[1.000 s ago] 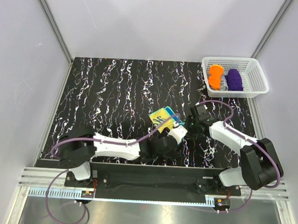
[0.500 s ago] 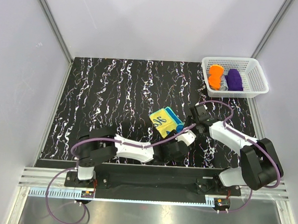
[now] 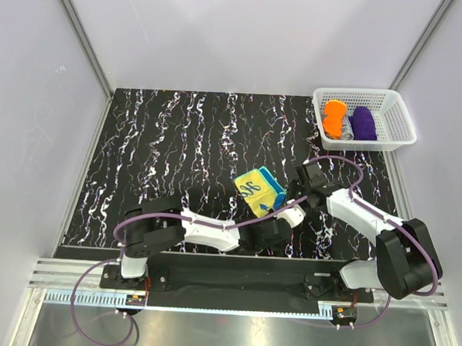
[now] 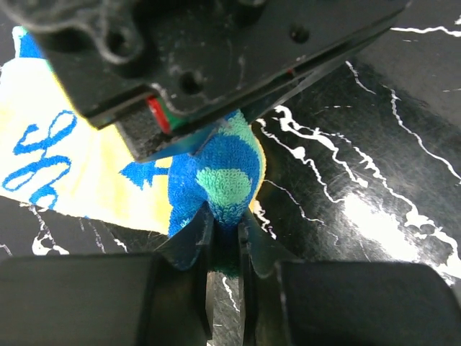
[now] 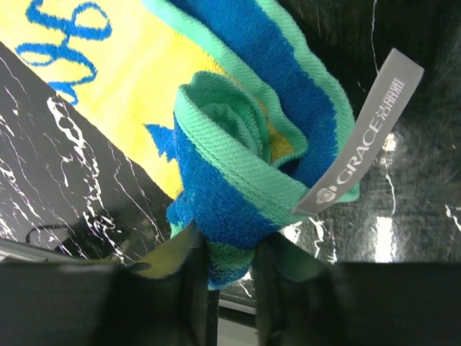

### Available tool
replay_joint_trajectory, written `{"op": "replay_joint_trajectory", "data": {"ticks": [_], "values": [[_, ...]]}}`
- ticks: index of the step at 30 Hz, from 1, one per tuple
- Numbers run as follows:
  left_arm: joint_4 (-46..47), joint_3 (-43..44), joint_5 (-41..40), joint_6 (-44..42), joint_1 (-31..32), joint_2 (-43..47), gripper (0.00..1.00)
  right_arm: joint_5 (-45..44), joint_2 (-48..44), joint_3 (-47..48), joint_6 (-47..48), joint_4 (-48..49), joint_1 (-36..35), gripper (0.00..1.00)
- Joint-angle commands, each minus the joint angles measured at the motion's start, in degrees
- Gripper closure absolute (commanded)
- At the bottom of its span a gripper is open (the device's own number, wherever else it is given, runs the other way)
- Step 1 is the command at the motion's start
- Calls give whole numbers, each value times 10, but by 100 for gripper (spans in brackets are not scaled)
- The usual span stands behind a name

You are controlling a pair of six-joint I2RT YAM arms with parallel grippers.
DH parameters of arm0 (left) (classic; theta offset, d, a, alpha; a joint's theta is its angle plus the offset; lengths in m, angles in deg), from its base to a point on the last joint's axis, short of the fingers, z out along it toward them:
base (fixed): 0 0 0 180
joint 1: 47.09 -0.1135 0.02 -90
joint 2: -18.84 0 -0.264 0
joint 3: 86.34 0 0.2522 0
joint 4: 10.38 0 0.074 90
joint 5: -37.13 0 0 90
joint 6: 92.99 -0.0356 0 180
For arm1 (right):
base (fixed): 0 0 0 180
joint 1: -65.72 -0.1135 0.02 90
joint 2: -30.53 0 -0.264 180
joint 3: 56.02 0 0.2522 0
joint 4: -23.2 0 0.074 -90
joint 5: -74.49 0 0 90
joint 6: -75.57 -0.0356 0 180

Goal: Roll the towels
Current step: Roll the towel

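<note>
Left arm reaches from its base at the near edge across to right of centre, low over the table [image 3: 170, 154].

Left gripper [image 4: 225, 234]: jaws pinched nearly together on the blue-and-green end of the teal towel [image 3: 259, 188]. The cloth bulges out just above the fingertips. Firm grip, seen in the left wrist view.

Teal towel sits right of the table's centre, between the two grippers. From above it reads as a tilted, bulky yellow square with blue print and a teal edge. The end nearest the grippers is curled into a loose spiral of green and blue bands. The yellow printed part spreads away to one side. Cannot tell whether the curled end is lifted clear of the table.

A grey label [image 5: 371, 126] printed GRACE sticks out from the curl on the right of the right wrist view.

Right gripper [image 5: 232, 263]: jaws clamped on the lower rim of the same curl, with blue and green cloth squeezed between the fingers. In the left wrist view its black body sits directly above the held end, so the two grippers hold the towel from opposite sides, close together.

Far right corner: white basket [image 3: 390, 100], well apart from the grippers. Inside it, the orange towel [image 3: 334, 119] on the left as a compact bundle, and a purple bundle [image 3: 363, 123] just beside it.
</note>
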Motion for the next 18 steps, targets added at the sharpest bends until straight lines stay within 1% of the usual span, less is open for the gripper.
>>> {"op": "replay_joint_trajectory", "data": {"ticks": [1,3,4,6,7,9,11,16,18], "values": [[24,-6,38,-11,-6,7,93,19,-28,4,5,-33,-8,65],[8,4,63,-9,-8,11,94,-8,-37,14,7,-45,-8,44],[-13,7,71,-6,-9,12,94,-22,-43,29,7,-65,-8,28],[-33,20,98,-3,-12,16,94,-69,-54,47,10,-87,-8,20],[-49,22,103,2,-14,17,94,-83,-59,66,9,-111,-8,13],[-57,20,115,5,-15,25,94,-153,-63,86,6,-134,-3,6],[-69,13,127,11,-16,32,94,-182,-62,106,4,-163,8,3],[-87,-1,190,19,-24,57,94,-183,-90,99,5,-161,94,2],[-84,-11,235,26,-39,69,94,-192,-107,98,-1,-160,106,1]]}}
